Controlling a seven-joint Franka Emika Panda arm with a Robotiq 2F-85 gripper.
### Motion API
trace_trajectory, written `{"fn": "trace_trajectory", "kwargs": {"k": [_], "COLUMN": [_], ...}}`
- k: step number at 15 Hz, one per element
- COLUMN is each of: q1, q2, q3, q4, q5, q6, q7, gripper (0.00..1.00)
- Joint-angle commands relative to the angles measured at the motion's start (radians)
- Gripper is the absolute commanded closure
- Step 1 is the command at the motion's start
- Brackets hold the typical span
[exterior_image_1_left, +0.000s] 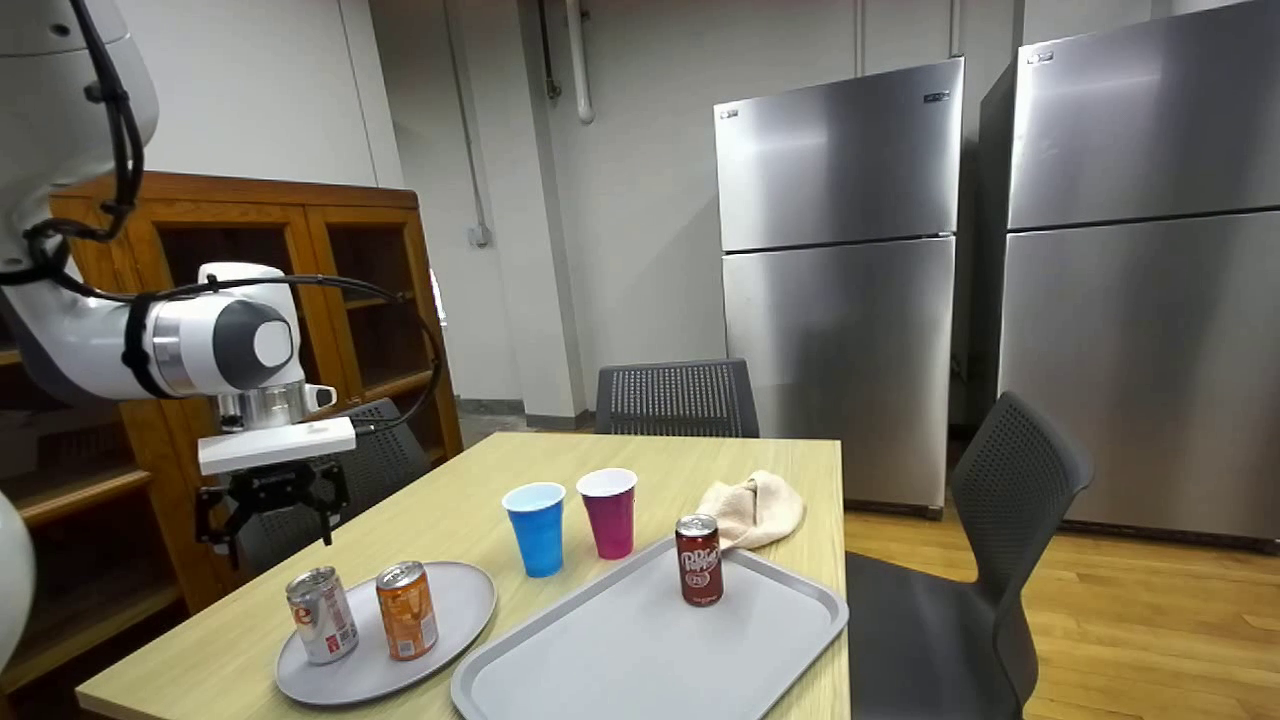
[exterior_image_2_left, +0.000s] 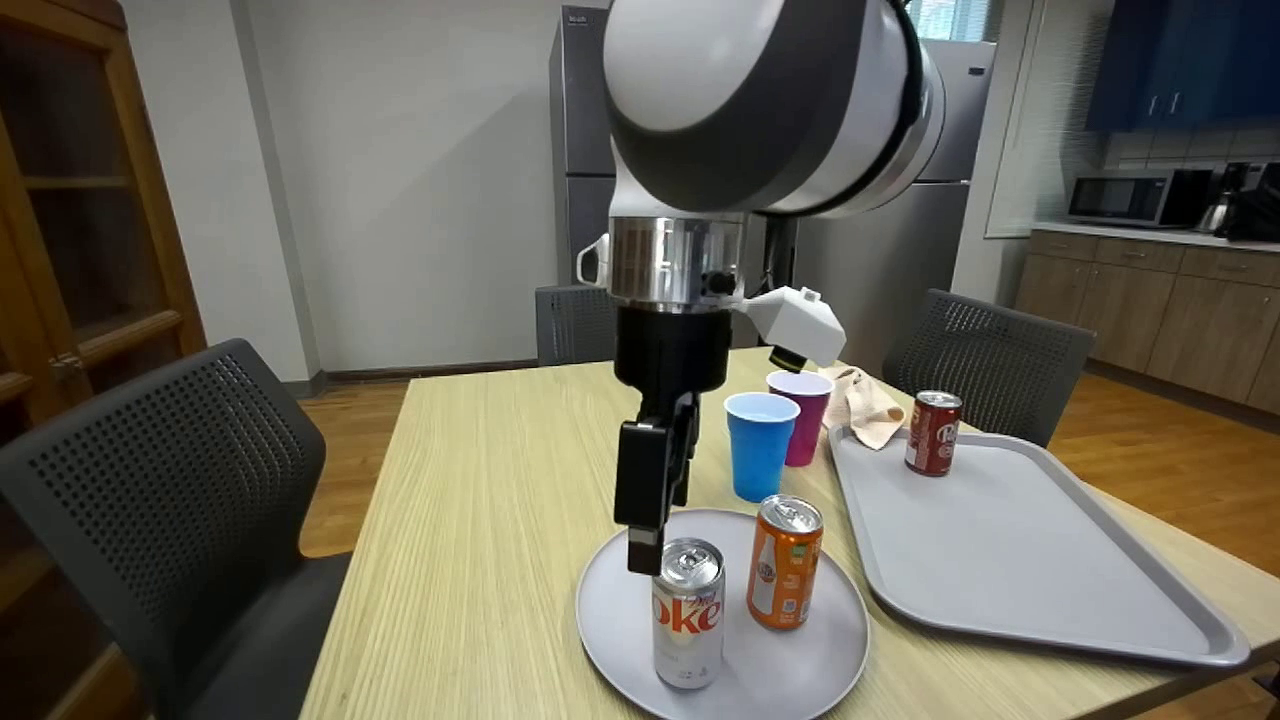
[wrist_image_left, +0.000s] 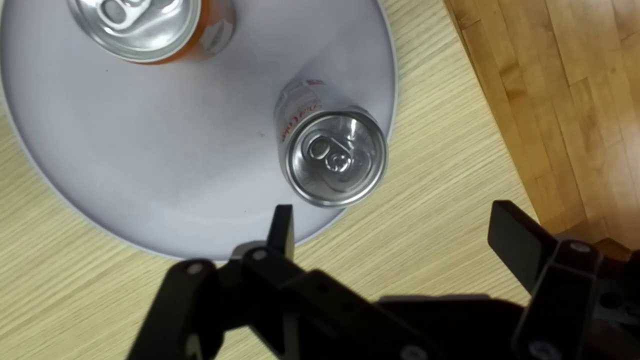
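Stainless fridges (exterior_image_1_left: 840, 320) stand way back from the pincer (wrist_image_left: 392, 227), with a wooden cabinet (exterior_image_1_left: 365, 250) a fair bit nearer to it and a pale wood tabletop (exterior_image_1_left: 440, 525) underneath. So, the pincer's fingers (wrist_image_left: 520, 245) are spread wide apart, tabletop showing in the gap. Closest thing to it is a silver Diet Coke can (wrist_image_left: 337, 157), upright, just below and in front of the fingertips, near the rim of a round grey plate (wrist_image_left: 150, 165); in the wrist view it sits clear of both fingers. An orange soda can (exterior_image_2_left: 785, 570) shares the plate, also upright, a bit farther from the pincer. Past that you've got a blue cup (exterior_image_1_left: 540, 535) and a magenta cup (exterior_image_1_left: 612, 520) side by side, plus a grey tray (exterior_image_1_left: 640, 640) across the plate from the pincer. Way farther out, a Dr Pepper can (exterior_image_1_left: 699, 565) stands on the tray, and a crumpled peachy cloth (exterior_image_1_left: 755, 510) lies by the tray's edge.
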Motion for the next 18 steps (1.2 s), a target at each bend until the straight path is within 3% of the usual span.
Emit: {"fn": "trace_trajectory", "kwargs": {"k": [1, 9, 17, 18], "q1": [0.011, 0.018, 0.02, 0.02], "q2": [0.014, 0.097, 0.144, 0.146], "q3": [-0.004, -0.039, -0.046, -0.047], "q4": [-0.021, 0.0, 0.01, 0.01], "q5": [-0.081, -0.221, -0.239, -0.24], "q6": [0.066, 0.098, 0.085, 0.086], "q7": [0.137, 0.332, 0.355, 0.355], "gripper": [0.0, 0.0, 0.0, 0.25]}}
